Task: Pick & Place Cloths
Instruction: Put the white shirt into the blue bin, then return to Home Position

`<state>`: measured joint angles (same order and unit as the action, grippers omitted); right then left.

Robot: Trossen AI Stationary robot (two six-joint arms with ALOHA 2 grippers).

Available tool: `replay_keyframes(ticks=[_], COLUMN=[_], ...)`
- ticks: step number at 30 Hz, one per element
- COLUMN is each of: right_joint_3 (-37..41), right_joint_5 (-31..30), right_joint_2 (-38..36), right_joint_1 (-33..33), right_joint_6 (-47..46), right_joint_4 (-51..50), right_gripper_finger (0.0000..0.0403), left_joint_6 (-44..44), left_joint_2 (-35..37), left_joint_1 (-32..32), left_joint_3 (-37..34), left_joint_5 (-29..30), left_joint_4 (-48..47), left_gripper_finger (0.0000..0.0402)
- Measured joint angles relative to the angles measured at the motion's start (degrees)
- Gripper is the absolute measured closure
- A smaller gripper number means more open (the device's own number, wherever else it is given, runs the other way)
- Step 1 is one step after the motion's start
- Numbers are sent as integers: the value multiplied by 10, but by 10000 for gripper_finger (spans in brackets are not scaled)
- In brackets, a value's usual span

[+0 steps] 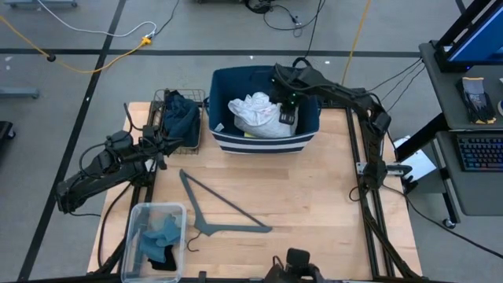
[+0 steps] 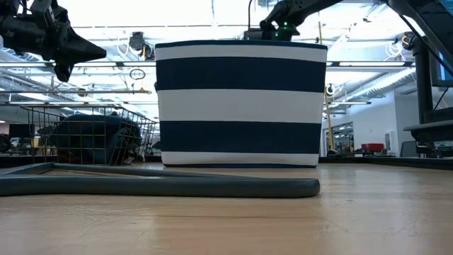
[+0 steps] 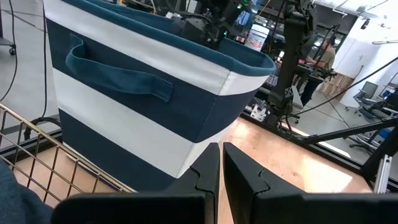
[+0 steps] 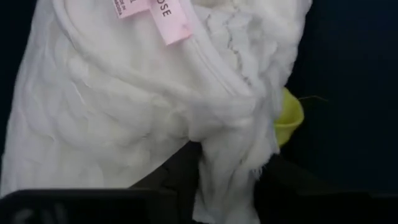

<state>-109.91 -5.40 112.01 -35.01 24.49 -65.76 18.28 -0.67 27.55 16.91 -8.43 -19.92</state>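
1. Hovering inside the striped bin (image 1: 236, 141), the right gripper (image 1: 284, 110) is sitting directly against the white garment (image 1: 258, 115); the wrist view is showing the fabric (image 4: 143, 93) draping over the dark fingers, which are parted, but whether they are pinching a fold cannot be told.
2. Handling judgement: the garment is looking light, limp and crumpled, likely sagging and snagging when lifted; a bunched fold just ahead of the fingertips, near the pink labels (image 4: 168, 15), is offering the best hold.
3. A yellow piece (image 4: 287, 118) is peeking out beyond the white one.
4. Waiting beside the wire basket (image 1: 161, 102), the left gripper (image 3: 221, 165) is showing its fingers pressed nearly together, empty.
5. Counting: one white garment, one yellow piece, one dark bundle (image 1: 181, 118) in the basket, bluish cloths (image 1: 157, 240) in one clear tub (image 1: 132, 251), number unclear; one hanger (image 1: 224, 212).
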Motion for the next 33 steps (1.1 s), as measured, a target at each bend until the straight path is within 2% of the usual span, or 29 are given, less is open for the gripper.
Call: replay_keyframes(ticks=[9, 16, 19, 25, 29, 33], right_joint_3=[0, 0, 0, 0, 0, 0], right_joint_5=[-191, -329, -355, -360, -351, -344], right_joint_2=[-43, -84, -110, -175, -220, -261], right_joint_1=[58, 107, 129, 179, 216, 261], right_joint_6=[46, 55, 64, 51, 12, -42], right_joint_4=[22, 88, 124, 170, 172, 158], right_gripper_finger=[200, 188, 196, 229, 274, 342], left_joint_6=[1, 5, 5, -12, -13, 14], left_joint_2=[0, 0, 0, 0, 0, 0], left_joint_1=[0, 0, 0, 0, 0, 0], left_joint_3=[0, 0, 0, 0, 0, 0], left_joint_5=[-1, -5, -5, -6, -5, -6], left_joint_4=[0, 0, -1, -32, -68, -70], left_gripper_finger=[380, 380, 380, 380, 380, 380])
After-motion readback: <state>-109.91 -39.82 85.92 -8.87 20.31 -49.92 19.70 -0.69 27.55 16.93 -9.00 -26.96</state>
